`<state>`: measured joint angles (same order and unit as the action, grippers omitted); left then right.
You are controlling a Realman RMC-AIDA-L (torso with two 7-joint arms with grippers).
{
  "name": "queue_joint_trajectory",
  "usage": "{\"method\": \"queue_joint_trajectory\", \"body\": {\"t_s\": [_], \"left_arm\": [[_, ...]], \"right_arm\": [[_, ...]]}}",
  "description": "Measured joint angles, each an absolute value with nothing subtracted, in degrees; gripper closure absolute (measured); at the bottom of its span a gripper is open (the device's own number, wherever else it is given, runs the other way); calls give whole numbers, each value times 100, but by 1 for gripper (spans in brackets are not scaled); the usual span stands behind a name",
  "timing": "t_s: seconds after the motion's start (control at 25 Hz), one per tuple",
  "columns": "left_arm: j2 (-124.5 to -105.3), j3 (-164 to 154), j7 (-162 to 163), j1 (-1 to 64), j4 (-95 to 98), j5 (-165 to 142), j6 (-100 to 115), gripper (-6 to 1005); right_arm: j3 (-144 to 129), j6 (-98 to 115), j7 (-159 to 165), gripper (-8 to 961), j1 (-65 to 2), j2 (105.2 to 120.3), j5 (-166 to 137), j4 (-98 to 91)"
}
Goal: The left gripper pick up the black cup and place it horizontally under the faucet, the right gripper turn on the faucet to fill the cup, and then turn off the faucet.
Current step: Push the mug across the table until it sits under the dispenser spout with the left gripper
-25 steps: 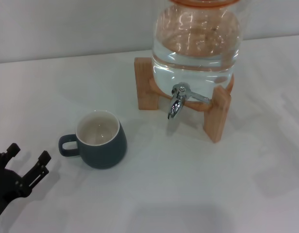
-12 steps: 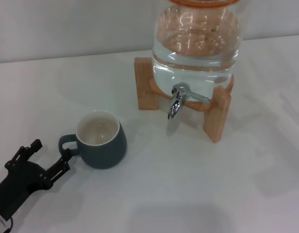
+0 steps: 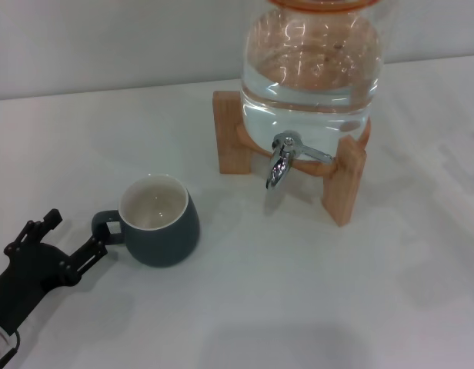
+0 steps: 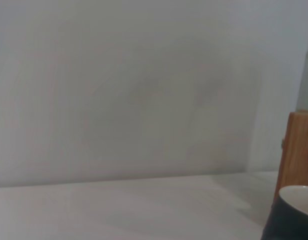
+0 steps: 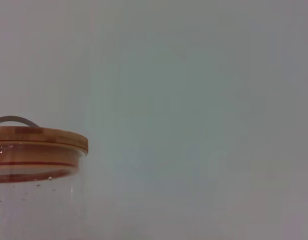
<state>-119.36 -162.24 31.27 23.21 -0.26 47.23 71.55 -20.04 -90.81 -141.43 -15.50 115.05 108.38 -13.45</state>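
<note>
On a white table [image 3: 314, 292], seen from the robot's head, a dark grey cup [image 3: 160, 223] stands upright with its cream inside showing and its loop handle [image 3: 105, 227] pointing toward the robot's left. It is well apart from the faucet [image 3: 280, 160], a small chrome tap on a clear water jar [image 3: 314, 69] that rests on a wooden stand [image 3: 341, 181]. The spout points down over bare table, with nothing under it.

At the lower left, the left gripper [image 3: 61, 240] lies low over the table with its two black fingers spread apart and empty. One fingertip [image 3: 97, 244] is just beside the handle, possibly touching it; the other is farther from the cup. The claw seems angled this way so the fingers can close on the handle or the cup's near wall. The lift has not begun.

The left wrist view shows only an edge of the cup and the stand against a pale wall. The right gripper is not seen anywhere; its wrist view shows the jar's wooden lid [image 5: 39, 137], which suggests that arm waits high, beside the jar.
</note>
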Motion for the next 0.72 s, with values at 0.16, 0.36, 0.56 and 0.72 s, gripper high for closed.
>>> {"method": "queue_joint_trajectory", "body": {"t_s": [0.16, 0.36, 0.56, 0.72], "left_arm": [[-11936, -16224, 3143, 2382, -3, 4728, 6990, 189], [-11936, -16225, 3134, 2400, 45, 4729, 6961, 239], [-11936, -16225, 3134, 2458, 44, 4729, 6901, 320], [-11936, -16224, 3145, 2500, 43, 4743, 6876, 386]], "right_arm": [[-2003, -9072, -14142, 231, -1570, 11505, 10817, -1371], [-2004, -9058, -14141, 231, -1574, 11505, 10816, -1387], [-2004, -8989, -14147, 231, -1600, 11505, 10819, -1375], [-2004, -8978, -14150, 230, -1618, 11505, 10819, -1372]]}}
